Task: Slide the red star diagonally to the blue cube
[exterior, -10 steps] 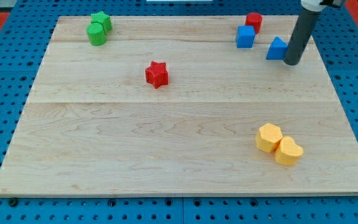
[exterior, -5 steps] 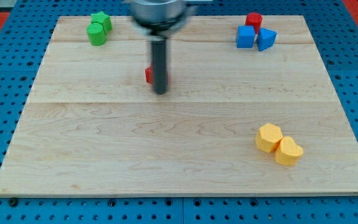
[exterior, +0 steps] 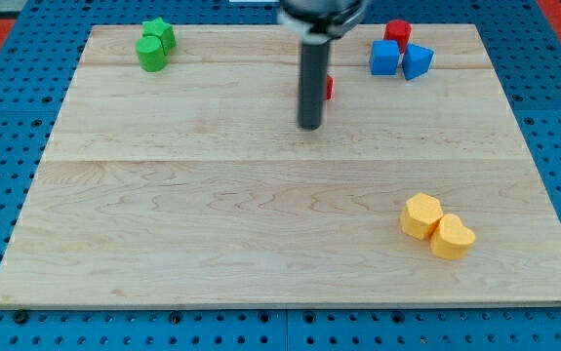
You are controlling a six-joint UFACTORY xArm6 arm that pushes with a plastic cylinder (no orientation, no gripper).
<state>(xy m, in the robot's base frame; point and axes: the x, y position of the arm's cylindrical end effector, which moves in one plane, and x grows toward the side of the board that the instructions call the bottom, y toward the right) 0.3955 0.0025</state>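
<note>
The red star (exterior: 328,87) is mostly hidden behind my rod; only a red sliver shows at the rod's right side, in the upper middle of the board. My tip (exterior: 309,127) rests on the board just below and left of the star. The blue cube (exterior: 384,58) sits at the upper right, to the right of and slightly above the star, with a gap between them.
A blue triangular block (exterior: 417,61) touches the blue cube's right side, and a red cylinder (exterior: 398,32) stands just above them. Two green blocks (exterior: 153,45) sit at the upper left. Two yellow blocks (exterior: 437,227) lie at the lower right. The wooden board (exterior: 163,244) lies on a blue pegboard.
My tip and the red star have moved right and up, from the board's centre-left toward the blue cube. Earlier, the blue triangular block was pushed against the cube.
</note>
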